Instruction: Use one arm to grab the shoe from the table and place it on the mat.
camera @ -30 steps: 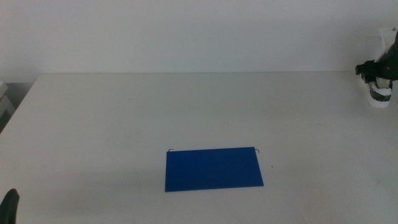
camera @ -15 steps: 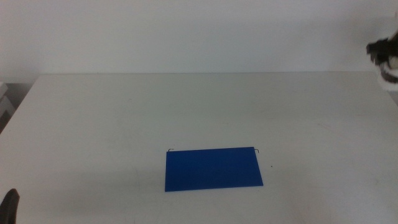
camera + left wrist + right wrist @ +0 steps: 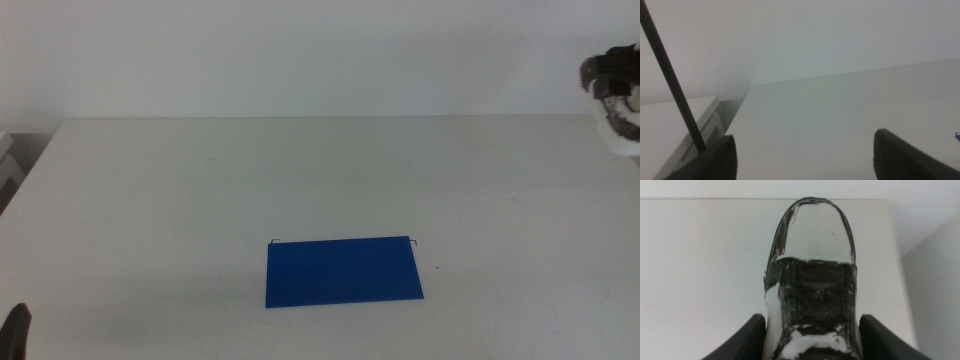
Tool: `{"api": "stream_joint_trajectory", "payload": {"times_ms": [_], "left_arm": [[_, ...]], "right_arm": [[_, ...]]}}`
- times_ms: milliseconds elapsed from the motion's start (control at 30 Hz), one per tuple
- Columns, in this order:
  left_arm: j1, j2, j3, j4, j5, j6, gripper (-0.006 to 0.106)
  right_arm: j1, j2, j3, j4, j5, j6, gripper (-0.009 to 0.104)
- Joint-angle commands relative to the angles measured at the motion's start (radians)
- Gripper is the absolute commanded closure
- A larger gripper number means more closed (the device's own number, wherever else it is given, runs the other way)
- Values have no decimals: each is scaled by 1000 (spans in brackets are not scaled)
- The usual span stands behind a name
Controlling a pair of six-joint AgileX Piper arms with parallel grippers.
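- We saw the shoe point(image 3: 812, 275) clamped between the right gripper point(image 3: 810, 335) jaws, one dark jaw on each flank, white toe cap pointing away from the wrist.
- In the middle view the shoe point(image 3: 615, 95) hung in the air well beyond the far right corner of the mat point(image 3: 343, 271), up at the table point(image 3: 180, 190) far right edge, with no contact to the tabletop visible.
- The mat lay flat on the table, bare, small dark marks at its two far corners.
- The left gripper point(image 3: 802, 157) waited raised, well off the mat's near left corner; its jaws stood wide apart with nothing between them.
- A thin black cable point(image 3: 670, 80) crossed the left wrist view beside one jaw.
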Motion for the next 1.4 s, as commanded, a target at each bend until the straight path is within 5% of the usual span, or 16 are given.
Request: {"api": "stream_joint_trajectory", "payload": {"times_ms": [0, 633, 1033, 1367], "left_arm": [[-4, -7, 5, -9, -81, -6, 7], [-4, -7, 5, -9, -81, -6, 7], [-4, -7, 5, -9, -81, -6, 7], [-4, -7, 5, -9, -81, -6, 7]], "right_arm": [[40, -139, 73, -22, -91, 29, 99], [598, -227, 251, -469, -67, 605, 99], [797, 12, -23, -445, 51, 650, 99], [842, 80, -93, -408, 44, 609, 99]]}}
